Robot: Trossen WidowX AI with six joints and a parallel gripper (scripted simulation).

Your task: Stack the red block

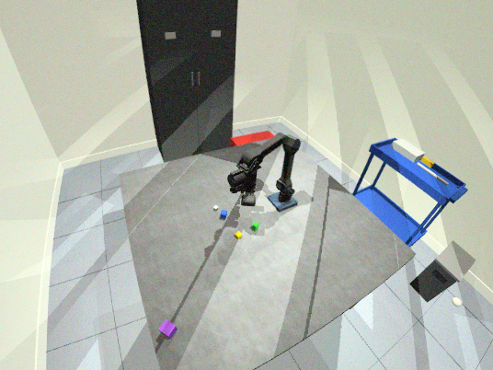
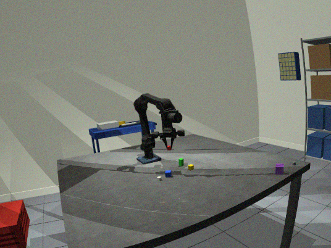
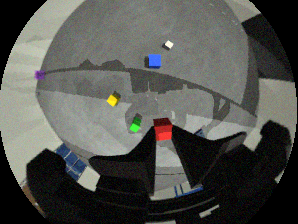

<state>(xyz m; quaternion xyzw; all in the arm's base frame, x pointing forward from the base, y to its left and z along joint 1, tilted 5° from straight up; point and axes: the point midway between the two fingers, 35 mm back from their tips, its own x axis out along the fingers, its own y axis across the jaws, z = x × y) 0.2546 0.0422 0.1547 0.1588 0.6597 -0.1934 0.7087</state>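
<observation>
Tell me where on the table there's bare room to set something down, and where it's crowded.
Crowded: the cluster near the arm's base, where the green tower, yellow cube, blue cube and small white cube sit close together, with the end effector holding the red block above. Free: the wide stretch between that cluster and the purple cube, and the near-left table surface.

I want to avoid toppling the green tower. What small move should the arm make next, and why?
Probably carry the red block sideways toward the green tower while keeping it raised. The gripper is shut on the block above the table, and the tower stands off to one side, not underneath. Lowering here would miss the tower.
</observation>
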